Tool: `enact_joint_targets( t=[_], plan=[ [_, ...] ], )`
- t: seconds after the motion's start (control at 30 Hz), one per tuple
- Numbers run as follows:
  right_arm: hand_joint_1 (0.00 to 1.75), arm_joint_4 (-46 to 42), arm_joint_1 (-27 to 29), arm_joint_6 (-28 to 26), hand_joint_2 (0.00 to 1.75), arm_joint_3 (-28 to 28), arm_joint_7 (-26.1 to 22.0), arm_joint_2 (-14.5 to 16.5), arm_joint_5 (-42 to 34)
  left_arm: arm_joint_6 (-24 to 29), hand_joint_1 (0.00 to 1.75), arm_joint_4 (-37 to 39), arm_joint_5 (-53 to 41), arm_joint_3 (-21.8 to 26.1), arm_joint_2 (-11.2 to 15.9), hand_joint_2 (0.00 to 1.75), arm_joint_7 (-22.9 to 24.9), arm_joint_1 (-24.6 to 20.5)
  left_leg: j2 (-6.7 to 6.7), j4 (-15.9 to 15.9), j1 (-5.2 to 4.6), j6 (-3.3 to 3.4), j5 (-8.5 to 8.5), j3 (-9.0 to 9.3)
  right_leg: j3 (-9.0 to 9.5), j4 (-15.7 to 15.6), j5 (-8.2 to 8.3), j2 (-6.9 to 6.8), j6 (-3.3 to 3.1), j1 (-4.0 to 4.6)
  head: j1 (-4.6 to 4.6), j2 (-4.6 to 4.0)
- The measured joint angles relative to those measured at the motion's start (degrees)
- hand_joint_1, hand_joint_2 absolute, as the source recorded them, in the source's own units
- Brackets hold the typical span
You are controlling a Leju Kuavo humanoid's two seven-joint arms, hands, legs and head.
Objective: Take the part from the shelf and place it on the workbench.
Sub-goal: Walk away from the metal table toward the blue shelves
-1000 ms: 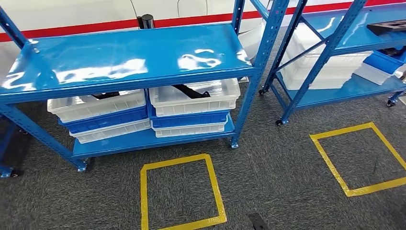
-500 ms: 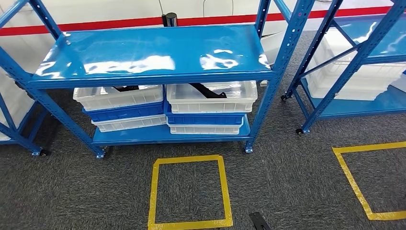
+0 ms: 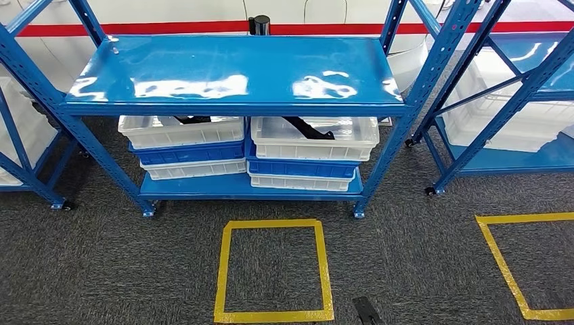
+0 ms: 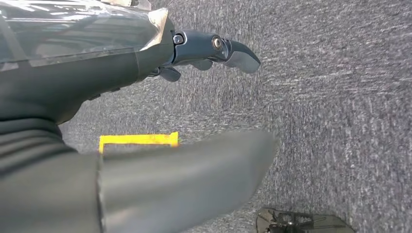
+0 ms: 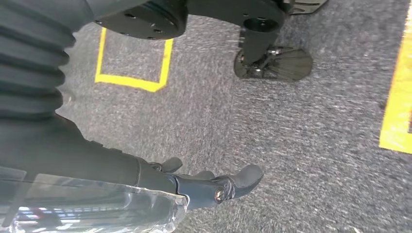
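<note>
A black part [image 3: 308, 127] lies in the upper right white bin [image 3: 315, 143] on the lower level of the blue shelf [image 3: 237, 68]. Another black part [image 3: 193, 120] lies in the white bin [image 3: 183, 133] to its left. Both bins sit on stacks of blue and white bins. My left hand [image 4: 204, 48] hangs over the grey carpet with fingers stretched out and nothing in it. My right hand [image 5: 214, 187] hangs the same way above the carpet, fingers apart and holding nothing. Both hands are far from the shelf.
A yellow taped square [image 3: 273, 271] marks the carpet in front of the shelf, and a second one [image 3: 521, 271] lies to the right. A second blue rack [image 3: 501, 81] with white bins stands at the right; another rack [image 3: 20, 135] at the left.
The whole picture has shifted right as the camera turned, so the shelf with the bins now sits centred and square ahead. The things themselves have not moved.
</note>
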Motion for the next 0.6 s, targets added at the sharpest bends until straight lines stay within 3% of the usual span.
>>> enact_joint_targets(
  t=[0.1, 0.23, 0.6],
  plan=[
    [0.00, -0.3, 0.4, 0.2, 1.75, -0.4, -0.1, 0.0, -0.7, -0.5, 0.00, -0.2, 2.2, -1.8, 0.5, 1.75, 1.6, 0.5, 0.00, 0.0, -0.05, 0.08, -0.01, -0.01, 0.11, 0.0, 0.06, 0.00, 0.13, -0.06, 0.01, 0.00],
    [0.00, -0.9, 1.4, 0.7, 0.00, -0.4, -0.7, -0.2, -1.7, -1.6, 0.00, -1.1, 8.3, -6.2, 1.6, 0.00, 2.9, 1.6, 0.01, 0.0, -0.03, 0.10, 0.00, -0.03, 0.21, 0.0, 0.09, 0.02, 0.18, -0.04, -0.02, 0.00],
    [0.00, -3.8, 3.9, 2.5, 0.00, -0.3, -3.9, -1.1, -5.3, -4.8, 0.00, -3.9, 26.5, -20.0, 4.8, 0.00, 5.6, 4.8, 0.01, 0.0, 0.30, 0.09, 0.01, 0.00, 0.01, 0.0, 0.06, 0.02, 0.15, 0.31, -0.02, 0.00]
  ],
)
